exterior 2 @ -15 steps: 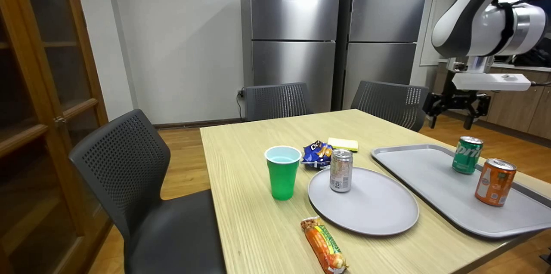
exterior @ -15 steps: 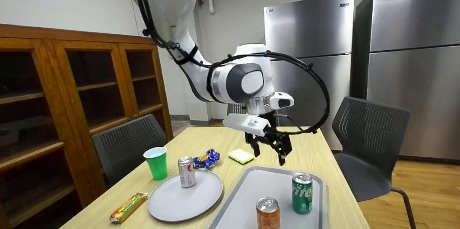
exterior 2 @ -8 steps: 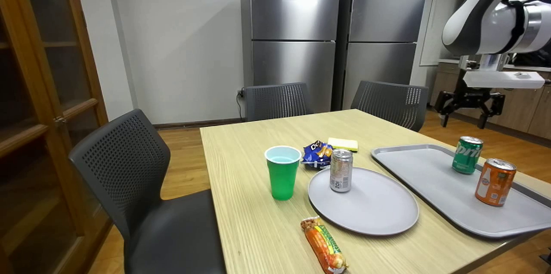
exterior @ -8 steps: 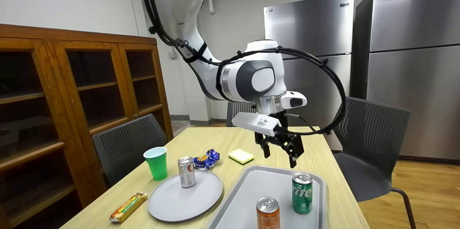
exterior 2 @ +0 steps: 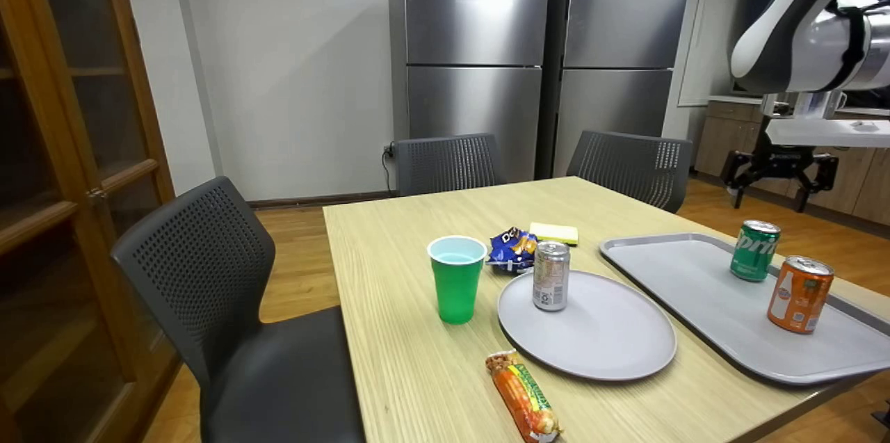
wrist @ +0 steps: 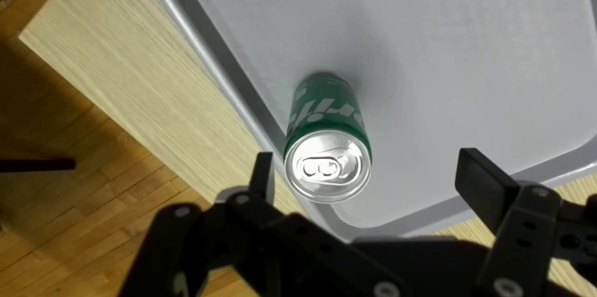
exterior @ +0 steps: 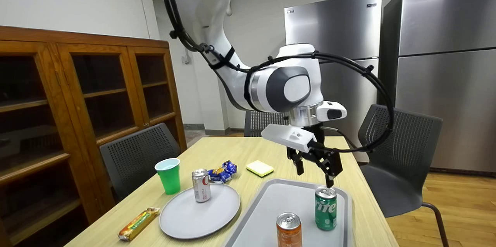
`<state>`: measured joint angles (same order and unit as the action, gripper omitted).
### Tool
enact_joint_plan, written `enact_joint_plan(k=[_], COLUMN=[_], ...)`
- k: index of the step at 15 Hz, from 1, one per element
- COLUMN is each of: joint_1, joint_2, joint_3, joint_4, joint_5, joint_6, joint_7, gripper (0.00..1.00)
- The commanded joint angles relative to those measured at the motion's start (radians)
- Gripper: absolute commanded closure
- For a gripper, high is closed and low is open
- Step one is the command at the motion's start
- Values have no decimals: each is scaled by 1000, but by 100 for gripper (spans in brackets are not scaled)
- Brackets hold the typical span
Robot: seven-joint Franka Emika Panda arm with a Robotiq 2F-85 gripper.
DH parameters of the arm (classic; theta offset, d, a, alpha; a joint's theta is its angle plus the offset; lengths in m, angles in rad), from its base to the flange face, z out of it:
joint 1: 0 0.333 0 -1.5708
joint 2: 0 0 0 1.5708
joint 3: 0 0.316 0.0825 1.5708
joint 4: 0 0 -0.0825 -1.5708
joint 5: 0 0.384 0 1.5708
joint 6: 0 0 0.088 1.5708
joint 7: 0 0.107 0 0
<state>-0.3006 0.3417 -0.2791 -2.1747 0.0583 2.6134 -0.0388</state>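
My gripper (exterior: pixel 314 177) is open and empty. It hangs above the far end of the grey tray (exterior: pixel 267 196), nearest to the green Sprite can (exterior: pixel 326 210). In the wrist view the green can (wrist: pixel 326 115) stands upright, its silver top showing between the open fingers (wrist: pixel 368 171), closer to the left fingertip. The gripper also shows above the can in an exterior view (exterior 2: pixel 769 204). The fingers look apart from the can, above its top. An orange can (exterior 2: pixel 800 294) stands upright on the same tray.
A round grey plate (exterior: pixel 199 220) holds a silver can (exterior: pixel 201 185). On the table are a green cup (exterior: pixel 169 177), a blue snack bag (exterior: pixel 223 171), a yellow sponge (exterior: pixel 260 168) and an orange-wrapped bar (exterior: pixel 138 223). Dark chairs (exterior 2: pixel 243 318) surround the table.
My open gripper has moved right in both exterior views, over toward the green can, staying at about the same height. The cans, tray, plate and other objects have not moved.
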Motion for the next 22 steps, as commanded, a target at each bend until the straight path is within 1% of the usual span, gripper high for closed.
enact_joint_plan(k=[1, 12, 22], joint_1=[-9, -12, -12], joint_2=[56, 165, 196], joint_3=[-2, -3, -3], joint_4=[61, 146, 168], joint_5=[2, -4, -9], joint_6=[-26, -24, -10], joint_7=[42, 65, 62], gripper=[0, 0, 0])
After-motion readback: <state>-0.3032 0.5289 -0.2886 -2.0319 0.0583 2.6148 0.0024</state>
